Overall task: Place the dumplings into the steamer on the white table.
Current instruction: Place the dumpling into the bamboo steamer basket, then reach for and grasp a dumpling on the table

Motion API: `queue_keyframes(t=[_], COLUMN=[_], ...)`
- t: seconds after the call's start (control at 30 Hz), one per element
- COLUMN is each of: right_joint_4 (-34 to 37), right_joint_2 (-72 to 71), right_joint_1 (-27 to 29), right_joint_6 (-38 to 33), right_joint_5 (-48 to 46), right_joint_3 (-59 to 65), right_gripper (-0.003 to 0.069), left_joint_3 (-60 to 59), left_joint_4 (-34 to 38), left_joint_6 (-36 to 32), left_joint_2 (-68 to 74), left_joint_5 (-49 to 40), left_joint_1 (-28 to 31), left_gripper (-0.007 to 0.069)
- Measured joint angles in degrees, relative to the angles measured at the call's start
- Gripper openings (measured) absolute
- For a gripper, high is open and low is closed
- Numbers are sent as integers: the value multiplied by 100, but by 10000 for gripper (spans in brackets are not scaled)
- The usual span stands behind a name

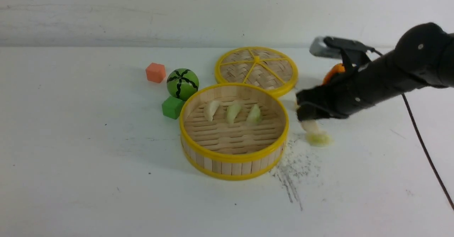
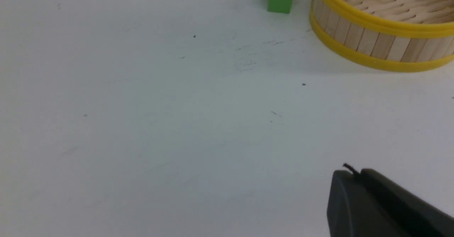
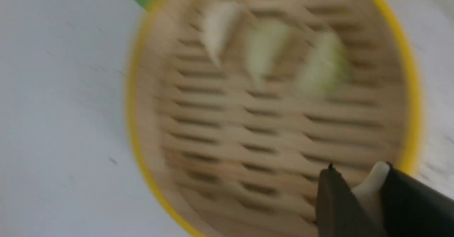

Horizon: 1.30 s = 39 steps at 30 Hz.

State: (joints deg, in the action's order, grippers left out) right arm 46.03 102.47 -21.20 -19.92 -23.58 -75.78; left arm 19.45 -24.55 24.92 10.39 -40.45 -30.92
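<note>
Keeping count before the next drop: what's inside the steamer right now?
In the steamer: a cream-white dumpling and two pale green dumplings, in a row toward the far wall. From the front, its near wall covers the floor strip right behind it.

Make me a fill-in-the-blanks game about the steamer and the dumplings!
1. The steamer has ___ dumplings inside it.
2. The cube nearest the steamer is coloured ___.
3. The right gripper pinches a single dumpling that is ___.
Missing words: three; green; white.
</note>
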Motion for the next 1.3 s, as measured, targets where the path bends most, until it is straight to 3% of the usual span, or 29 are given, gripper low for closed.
queue_keyframes(t=[0.1, 0.33, 0.57, 0.77, 0.87, 0.97, 1.03, 1.13, 1.3], right_joint_4=[1117, 2846, 3774, 3825, 3825, 3704, 3551, 3290, 2807], right_joint_2=[449, 1767, 2418, 2425, 2428, 2414, 2352, 2122, 1796], right_joint_1=[-504, -896, -913, -913, -913, -913, -913, -913, -908], right_joint_6=[-363, -913, -1690, -1849, -1855, -1972, -2149, -2486, -2810], right_joint_5=[924, 1219, 1292, 1351, 1351, 1312, 1223, 1122, 914], right_joint_3=[-148, -906, -1419, -1427, -1427, -1427, -1427, -1427, -1427], right_gripper=[147, 147, 147, 169, 232, 360, 404, 419, 384], left_joint_3=[0, 0, 0, 0, 0, 0, 0, 0, 0], left_joint_4=[-6, -15, -20, -41, -46, -59, -59, -61, -66], left_joint_6=[4, 4, 76, 112, 112, 112, 112, 123, 130], left_joint_2=[0, 0, 0, 0, 0, 0, 0, 0, 0], left_joint_5=[69, 96, 95, 95, 95, 95, 95, 95, 95], left_joint_1=[0, 0, 0, 0, 0, 0, 0, 0, 0], left_gripper=[19, 19, 20, 22, 26, 29, 30, 29, 29])
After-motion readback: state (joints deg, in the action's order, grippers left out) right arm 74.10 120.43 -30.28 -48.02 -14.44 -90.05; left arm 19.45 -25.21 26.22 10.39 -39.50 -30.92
